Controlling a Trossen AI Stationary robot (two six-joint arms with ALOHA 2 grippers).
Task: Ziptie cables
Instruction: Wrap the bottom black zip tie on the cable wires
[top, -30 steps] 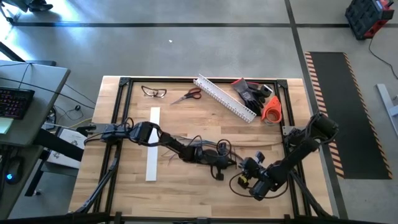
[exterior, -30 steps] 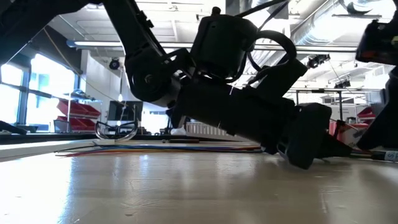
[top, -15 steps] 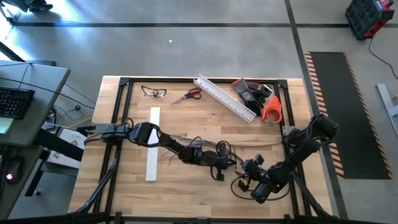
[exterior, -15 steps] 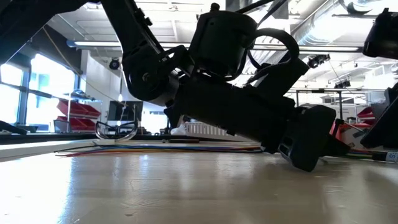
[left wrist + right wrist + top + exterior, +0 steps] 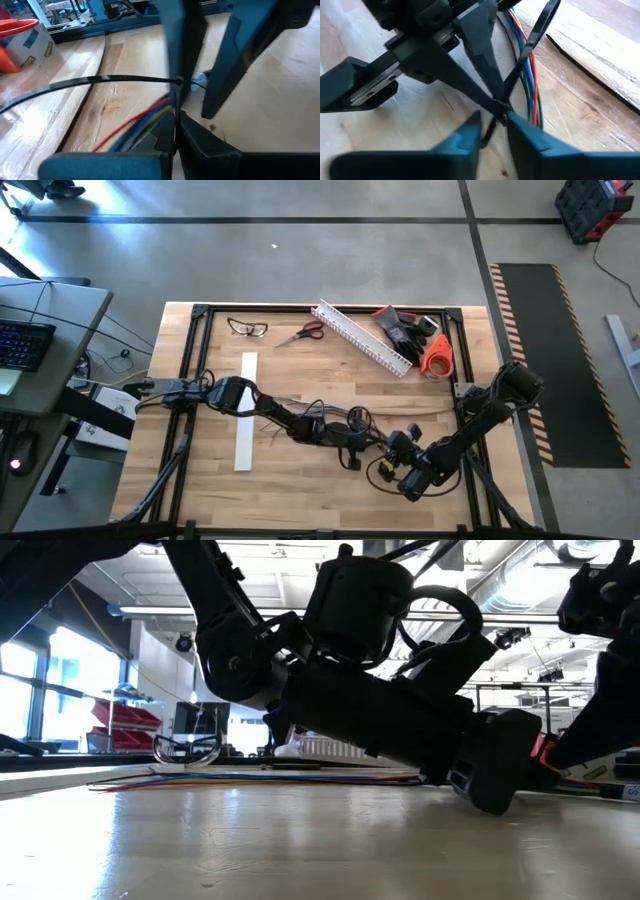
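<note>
The cables (image 5: pixel 526 62), red, blue and dark wires, lie on the table's middle, also seen in the low view as cables (image 5: pixel 250 777). A black ziptie (image 5: pixel 536 35) crosses over them, its long tail (image 5: pixel 95 80) running off to the side. My left gripper (image 5: pixel 175 125) reaches in from the table's left (image 5: pixel 370 443) and is shut at the crossing. My right gripper (image 5: pixel 493 125) comes from the right (image 5: pixel 390 448). It is open by a narrow gap, with the ziptie's strip between its fingers, right at the left fingertips. My left gripper pinches the ziptie just below its head (image 5: pixel 178 82), where the strip meets the cables, between its two fingertips. The fingers slant down from the table's left. Whether wires are pinched too cannot be told. The cables stay lying on the table.
On the far part of the table lie glasses (image 5: pixel 247 328), scissors (image 5: pixel 300 333), a white slotted channel (image 5: pixel 362 337), black gloves (image 5: pixel 405 328) and an orange tape roll (image 5: pixel 437 355). A white flat strip (image 5: pixel 245 410) lies left of centre. Bare wood runs along the near edge.
My right gripper first drew back slightly toward the near right, then moved back left toward my left gripper and the ziptie. My left gripper and the cables have stayed where they were.
</note>
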